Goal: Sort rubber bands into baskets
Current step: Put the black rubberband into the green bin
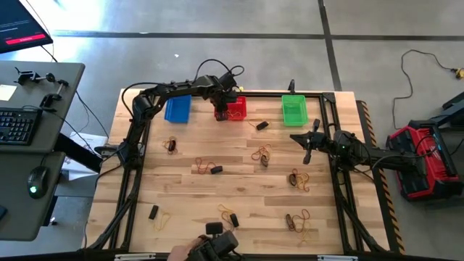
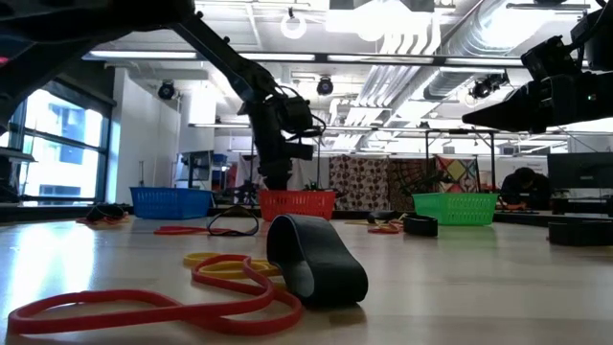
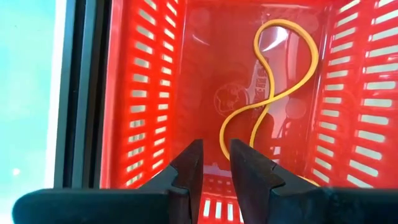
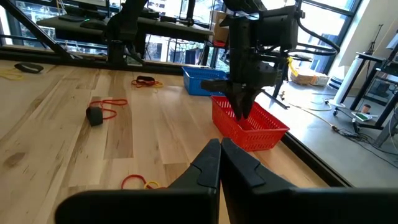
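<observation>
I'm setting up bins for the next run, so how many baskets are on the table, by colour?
blue basket: 1
red basket: 1
green basket: 1
Total: 3 baskets, in a row along the far edge of the table.

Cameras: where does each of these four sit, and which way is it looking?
High view: above the table, looking straight down; both dark arms show, left gripper at the red basket.
Low view: at tabletop height, looking level across loose bands to the room; left arm hangs over the red basket.
Left wrist view: on the left arm, looking into the red basket at a yellow rubber band; own jaws slightly parted.
Right wrist view: on the right arm, facing the left arm; right gripper shut.
Shared: all four show the red basket.
</observation>
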Tool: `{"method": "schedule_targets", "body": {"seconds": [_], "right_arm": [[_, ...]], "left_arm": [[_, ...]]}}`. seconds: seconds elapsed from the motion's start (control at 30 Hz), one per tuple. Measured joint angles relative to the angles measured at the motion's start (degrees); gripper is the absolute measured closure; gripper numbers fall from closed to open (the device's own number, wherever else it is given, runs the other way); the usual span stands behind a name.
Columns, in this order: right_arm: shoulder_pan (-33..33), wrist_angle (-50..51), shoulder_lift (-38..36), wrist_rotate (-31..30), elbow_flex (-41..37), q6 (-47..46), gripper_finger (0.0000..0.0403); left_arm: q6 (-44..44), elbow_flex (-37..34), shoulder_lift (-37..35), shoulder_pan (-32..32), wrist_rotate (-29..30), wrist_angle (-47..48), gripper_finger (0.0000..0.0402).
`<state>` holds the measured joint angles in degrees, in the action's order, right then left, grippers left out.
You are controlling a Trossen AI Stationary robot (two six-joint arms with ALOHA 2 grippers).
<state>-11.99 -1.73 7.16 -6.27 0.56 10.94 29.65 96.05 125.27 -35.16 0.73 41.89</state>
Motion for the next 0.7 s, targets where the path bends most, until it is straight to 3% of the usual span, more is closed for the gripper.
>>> {"method": "schedule_targets", "body": {"seconds": [0.7], "right_arm": [[-0.02, 0.01, 0.0, -0.01, 0.02, 0.0, 0.0403]], "left_arm": [[-1.54, 0.02, -3.12, 0.0, -0.6, -3.9, 0.0334]]}}
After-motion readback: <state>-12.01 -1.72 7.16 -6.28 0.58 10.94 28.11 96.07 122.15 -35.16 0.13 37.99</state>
